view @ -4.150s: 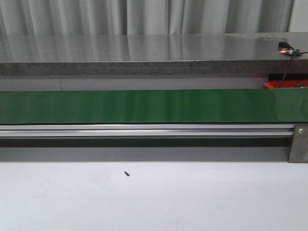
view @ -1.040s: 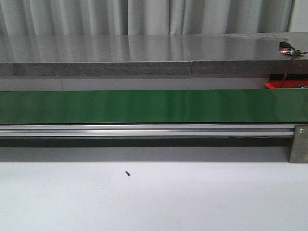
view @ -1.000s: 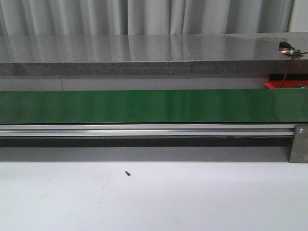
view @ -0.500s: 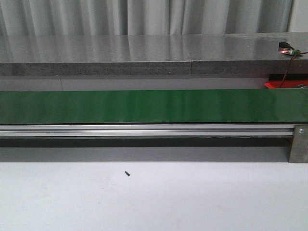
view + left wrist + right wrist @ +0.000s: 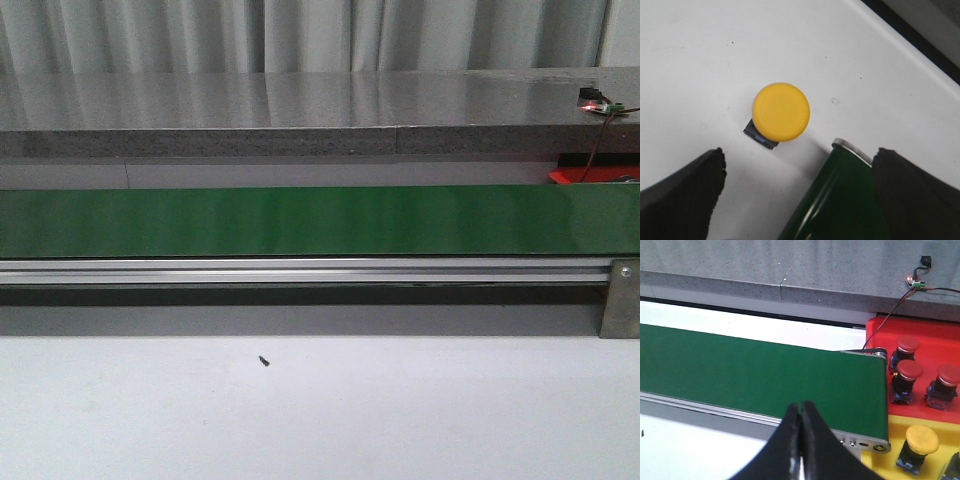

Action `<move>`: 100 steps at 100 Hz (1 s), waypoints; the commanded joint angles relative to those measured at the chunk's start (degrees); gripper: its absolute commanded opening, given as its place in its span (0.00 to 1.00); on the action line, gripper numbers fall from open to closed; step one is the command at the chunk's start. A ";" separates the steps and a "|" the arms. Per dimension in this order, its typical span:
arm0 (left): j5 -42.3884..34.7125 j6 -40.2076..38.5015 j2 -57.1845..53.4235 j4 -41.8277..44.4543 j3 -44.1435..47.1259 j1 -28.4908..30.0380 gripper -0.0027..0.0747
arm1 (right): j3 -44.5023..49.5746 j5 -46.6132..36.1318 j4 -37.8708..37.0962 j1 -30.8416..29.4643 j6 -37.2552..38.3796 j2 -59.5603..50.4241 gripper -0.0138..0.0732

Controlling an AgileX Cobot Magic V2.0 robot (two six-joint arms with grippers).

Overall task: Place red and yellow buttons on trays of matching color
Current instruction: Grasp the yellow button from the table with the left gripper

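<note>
Three red buttons (image 5: pixel 910 371) sit on the red tray (image 5: pixel 880 332) and two yellow on the yellow tray (image 5: pixel 891 462). Another yellow button (image 5: pixel 780 112) lies on the counter (image 5: pixel 700 60), under the released left gripper (image 5: pixel 796 187). The right gripper (image 5: pixel 801 412) is clenched, empty.

Even, diffuse indoor light, all views adequately bright. Front view slightly soft; grey countertop (image 5: pixel 300 100) shows pale vertical reflections, green belt (image 5: pixel 300 222) a faint sheen. Left wrist view: white table (image 5: pixel 700 60) near blown out, yellow button (image 5: pixel 780 112) fairly sharp with soft shadow, fingers (image 5: pixel 680 200) blurred. Right wrist view clear, close fingertips (image 5: pixel 800 440) out of focus.
</note>
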 commanded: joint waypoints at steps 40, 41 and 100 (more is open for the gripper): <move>-3.17 -0.99 7.01 -1.55 -10.77 1.59 0.79 | -1.34 -3.35 1.10 0.06 -0.44 0.13 0.09; -3.18 -0.99 7.10 -1.66 -10.77 1.59 0.79 | -1.34 -3.35 1.10 0.06 -0.44 0.13 0.09; -4.78 -0.99 8.92 -1.78 -10.77 1.84 0.34 | -1.34 -3.35 1.10 0.06 -0.44 0.13 0.09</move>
